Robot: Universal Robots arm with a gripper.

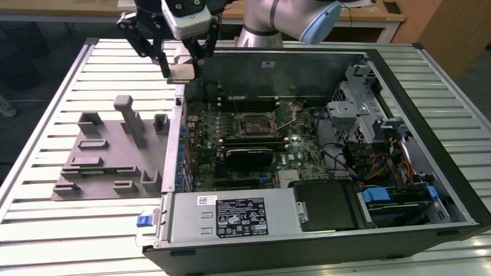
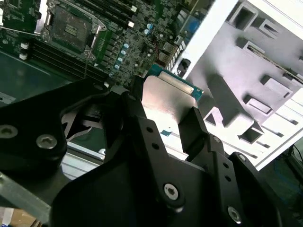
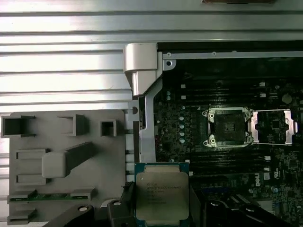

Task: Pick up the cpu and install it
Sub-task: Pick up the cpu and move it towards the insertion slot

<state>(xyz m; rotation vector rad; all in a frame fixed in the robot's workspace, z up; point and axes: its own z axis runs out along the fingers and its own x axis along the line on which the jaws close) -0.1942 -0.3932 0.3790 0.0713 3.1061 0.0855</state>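
The carrying step is in hand: the hand (image 1: 181, 64) is clamped on two opposite edges of the cpu (image 1: 183, 73). It holds the cpu in the air at the upper left of the exterior view, over the back corner of the computer case (image 1: 429, 115) and well apart from the socket (image 1: 254, 122) at mid-board. The cpu is flat and square, with a silvery-grey printed lid and a green rim, and it sits level in the first wrist view. Seating it would likely call for squaring it over the socket, whose latch frame (image 3: 274, 126) stands open, and keeping it flat.

The silvery tubular arm (image 1: 265, 20) wears a pale-blue rounded joint cap (image 1: 318, 23); beside that cap, a white boxy housing (image 1: 188, 17) tops the black gripper (image 1: 181, 69), whose fingers (image 2: 151, 137) carry silver screws (image 2: 170, 190).
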